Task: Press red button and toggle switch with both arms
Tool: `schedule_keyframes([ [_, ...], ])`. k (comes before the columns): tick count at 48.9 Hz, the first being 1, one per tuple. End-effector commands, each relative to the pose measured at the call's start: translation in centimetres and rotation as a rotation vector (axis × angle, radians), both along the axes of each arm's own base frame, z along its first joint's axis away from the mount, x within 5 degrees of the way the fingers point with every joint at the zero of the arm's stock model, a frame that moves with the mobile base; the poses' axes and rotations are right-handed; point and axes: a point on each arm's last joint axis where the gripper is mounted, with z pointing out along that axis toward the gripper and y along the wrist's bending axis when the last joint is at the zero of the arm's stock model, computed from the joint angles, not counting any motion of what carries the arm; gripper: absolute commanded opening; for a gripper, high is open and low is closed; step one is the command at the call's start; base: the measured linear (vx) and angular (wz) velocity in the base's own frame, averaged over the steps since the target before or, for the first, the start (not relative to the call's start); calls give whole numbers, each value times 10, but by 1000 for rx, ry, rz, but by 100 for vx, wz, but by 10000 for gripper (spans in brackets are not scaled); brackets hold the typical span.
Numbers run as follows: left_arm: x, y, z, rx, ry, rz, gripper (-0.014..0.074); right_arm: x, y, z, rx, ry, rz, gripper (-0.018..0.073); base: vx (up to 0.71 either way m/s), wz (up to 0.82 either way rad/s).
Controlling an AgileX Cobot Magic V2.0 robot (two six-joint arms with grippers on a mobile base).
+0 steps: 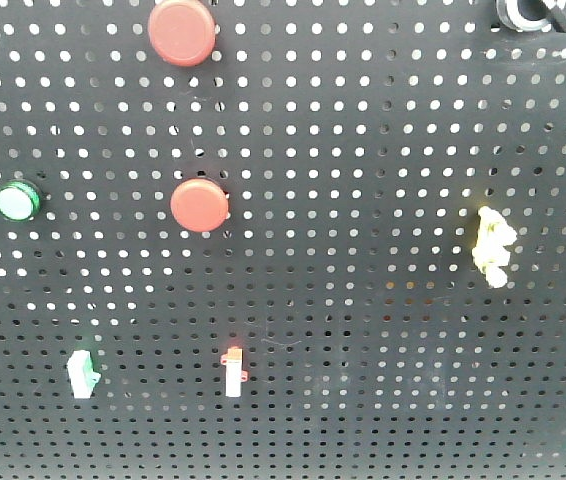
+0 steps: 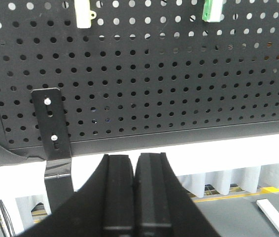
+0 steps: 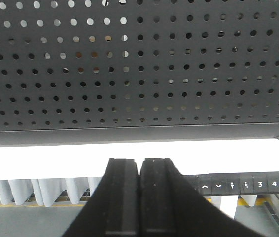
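Two round red buttons sit on the black pegboard point(image 1: 383, 150), one at the top point(image 1: 182, 31) and one in the middle point(image 1: 199, 205). The toggle switch point(image 1: 526, 12), with a silver ring and black lever, is cut off at the top right edge. My left gripper point(image 2: 135, 158) is shut and empty, below the board's lower edge. My right gripper point(image 3: 139, 162) is shut and empty, also below the board's lower edge point(image 3: 129, 132). Neither arm shows in the front view.
On the board are a green round button point(image 1: 17, 201), a yellow switch point(image 1: 493, 245), a green-tipped white switch point(image 1: 82, 373) and a red-tipped white switch point(image 1: 234, 371). A black bracket point(image 2: 52, 123) holds the board. A keypad point(image 3: 238, 183) sits below at the right.
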Motion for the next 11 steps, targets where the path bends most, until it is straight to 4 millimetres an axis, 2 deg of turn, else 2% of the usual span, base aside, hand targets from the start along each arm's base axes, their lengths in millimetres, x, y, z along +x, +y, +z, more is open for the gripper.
schedule_keyframes([
  [1, 1, 1, -3, -21, -65, 11, 2, 0, 0, 5, -20, -92, 1, -3, 0, 0],
  [11, 1, 1, -3, -21, -65, 11, 2, 0, 0, 5, -20, -92, 1, -3, 0, 0],
])
